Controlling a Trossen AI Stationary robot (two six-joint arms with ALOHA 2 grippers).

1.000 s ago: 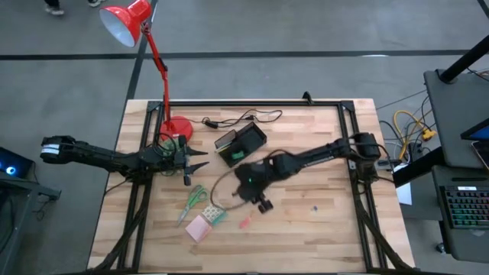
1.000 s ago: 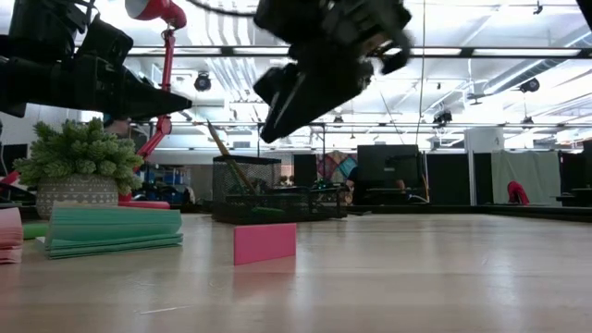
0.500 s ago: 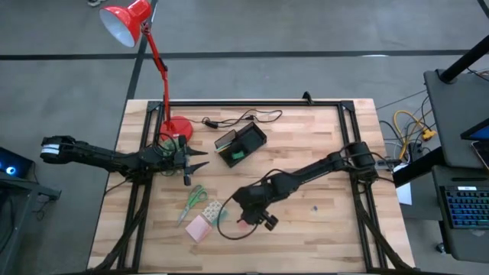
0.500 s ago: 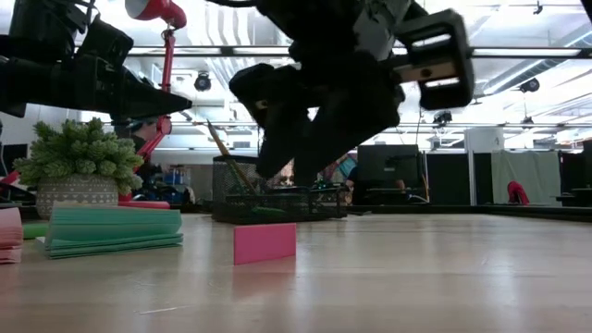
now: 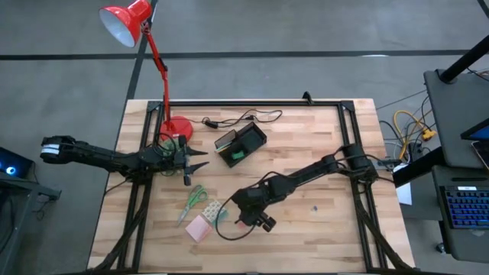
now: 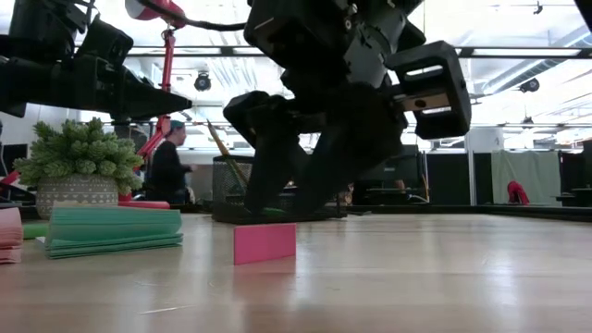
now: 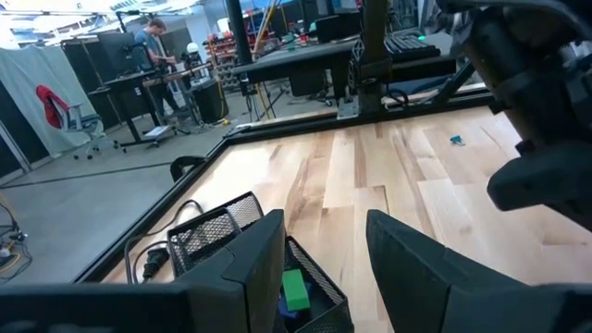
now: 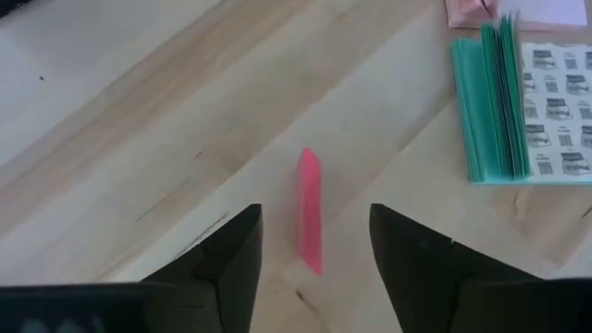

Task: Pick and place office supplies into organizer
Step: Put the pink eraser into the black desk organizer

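A small pink piece (image 8: 310,222) stands on its long edge on the wooden table (image 5: 321,153), also seen as the pink piece (image 6: 265,242) in the low view. My right gripper (image 8: 313,242) is open and slants down over it, one finger on each side, touching nothing. Beside it lie the green-white patterned block (image 8: 518,102), the pink sticky-note pad (image 5: 199,228) and the green-handled scissors (image 5: 195,200). The black organizer (image 5: 241,143) sits farther back. My left gripper (image 5: 200,159) waits open and level near the table's left side.
A red desk lamp (image 5: 153,61) stands on its round base (image 5: 177,127) at the far left, with a black cable (image 5: 244,118) beside it. A green item (image 7: 294,291) lies inside the organizer. A tiny blue piece (image 5: 313,206) lies on bare wood to the right.
My right gripper has gone from beside the organizer toward the table's near edge and down, ending low over the pink piece. Its wrist has rolled and its fingers have spread wider apart. The pink piece has stayed where it was.
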